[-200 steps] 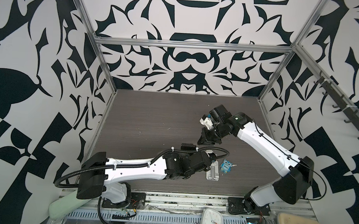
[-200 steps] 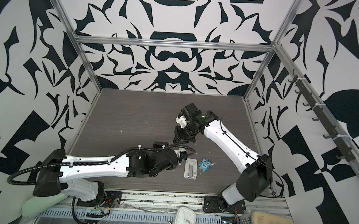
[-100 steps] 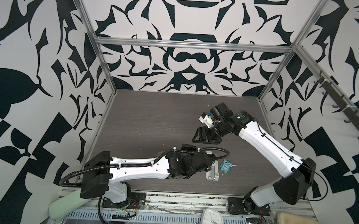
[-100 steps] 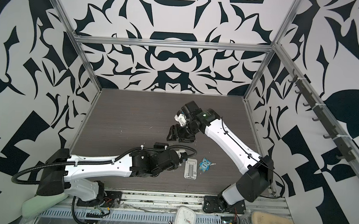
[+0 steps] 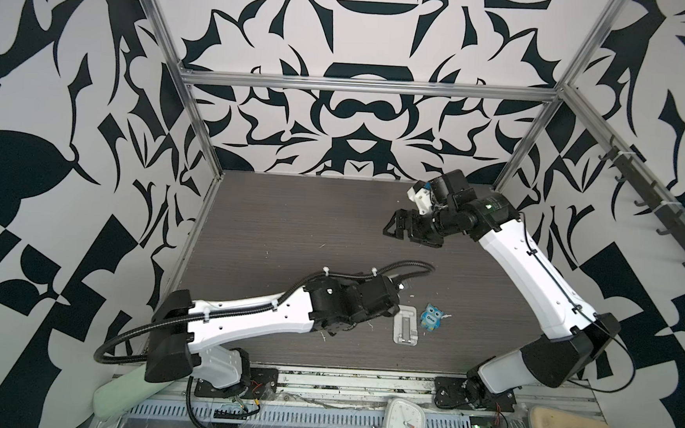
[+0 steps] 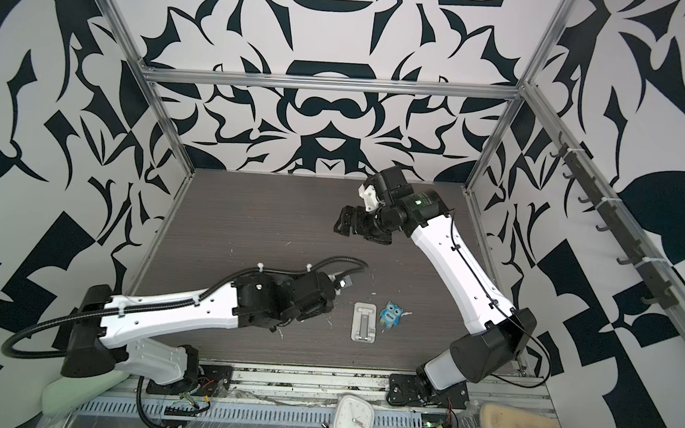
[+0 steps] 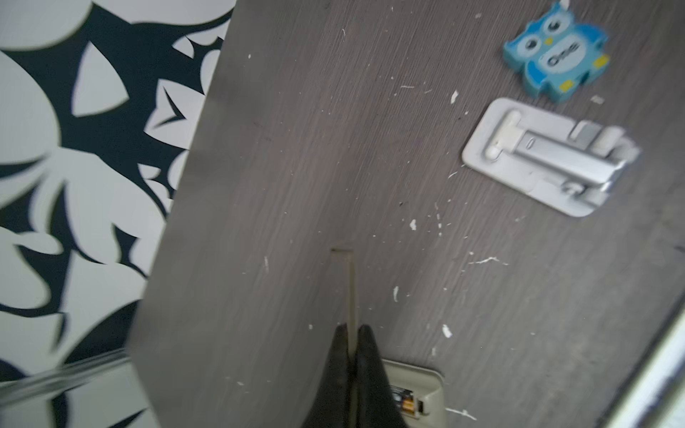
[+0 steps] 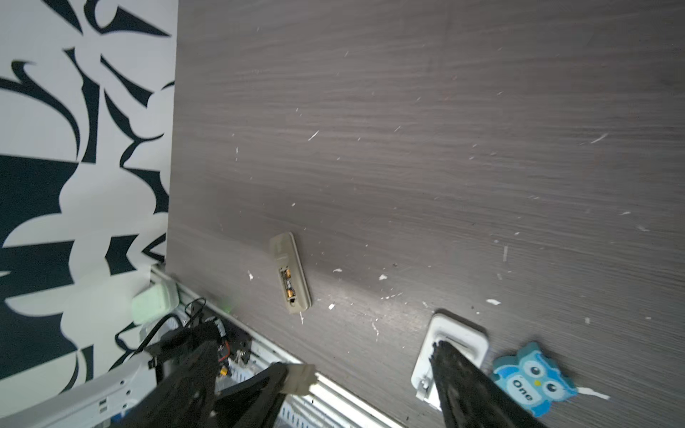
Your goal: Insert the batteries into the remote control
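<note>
The batteries (image 8: 287, 284) look seated in the remote control (image 8: 290, 273). Over it my left tool (image 7: 352, 329) clamps the unfitted cover (image 7: 348, 289); my right tool (image 8: 367, 359) stands open.

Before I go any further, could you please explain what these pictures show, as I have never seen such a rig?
You see a robot with a left arm and a right arm, both white, mounted at the front edge of a dark table. Each ends in a two-fingered gripper. The two wide pictures come from two cameras above, and the two close ones from a camera on each wrist. On the table lie a silvery slotted stand, a blue owl figure and the remote control, back up, its bay open with batteries showing inside. The left gripper is shut on a thin flat piece seen edge-on, possibly the bay's cover. The right gripper is open and empty.
</note>
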### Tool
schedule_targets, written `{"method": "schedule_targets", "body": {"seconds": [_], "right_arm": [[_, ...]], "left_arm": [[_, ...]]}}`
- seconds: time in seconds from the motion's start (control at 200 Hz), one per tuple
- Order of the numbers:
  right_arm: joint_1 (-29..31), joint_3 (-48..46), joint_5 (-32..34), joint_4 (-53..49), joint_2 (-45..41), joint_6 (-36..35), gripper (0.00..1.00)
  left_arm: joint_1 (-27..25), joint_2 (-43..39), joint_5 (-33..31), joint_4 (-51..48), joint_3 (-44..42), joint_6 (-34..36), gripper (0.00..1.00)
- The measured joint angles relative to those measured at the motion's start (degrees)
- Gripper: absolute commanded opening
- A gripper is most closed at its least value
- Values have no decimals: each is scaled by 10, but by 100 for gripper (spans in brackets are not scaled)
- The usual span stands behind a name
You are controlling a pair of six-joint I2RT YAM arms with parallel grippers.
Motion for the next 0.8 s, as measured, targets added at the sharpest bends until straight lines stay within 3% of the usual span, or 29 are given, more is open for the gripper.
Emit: {"method": "schedule_targets", "body": {"seconds": [0.165,0.335,0.51,0.805], "right_arm": [[-3,-18,23,0,-11,4,91],[2,-76,10,21,-47,33,90],[67,-79,5,58,-42,64,90],[189,-30,12,120,28,116,89]], "left_arm": [[93,-149,124,32,-53,-173,0],[147,-284,187,83,-125,-303,0],[167,-342,191,120,-168,-384,0],[168,-341,154,174,-200,-432,0]]}}
